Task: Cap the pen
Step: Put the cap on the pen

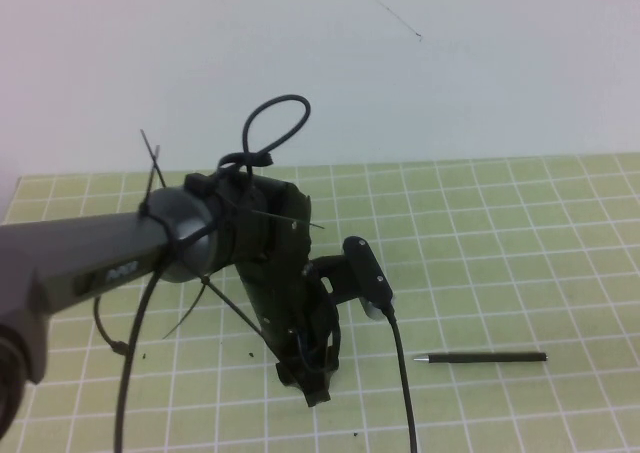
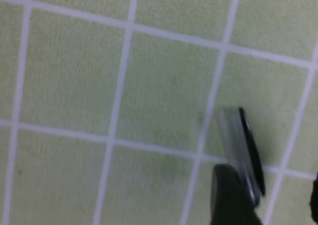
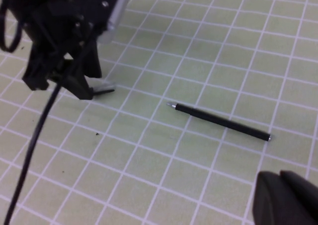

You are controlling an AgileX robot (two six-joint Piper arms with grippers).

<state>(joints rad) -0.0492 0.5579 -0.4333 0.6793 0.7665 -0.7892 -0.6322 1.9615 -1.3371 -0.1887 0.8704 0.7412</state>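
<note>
With our left gripper [image 1: 312, 388] low on the mat, just starting to close at the clear cap [image 2: 239, 153], and the right gripper [image 3: 285, 202], fingers together, raised near the pen [image 1: 485, 357], we risk the cap slipping.

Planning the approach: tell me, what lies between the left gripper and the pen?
Only bare green grid mat separates the left gripper, beside the clear cap, from the pen, in the right wrist view.
</note>
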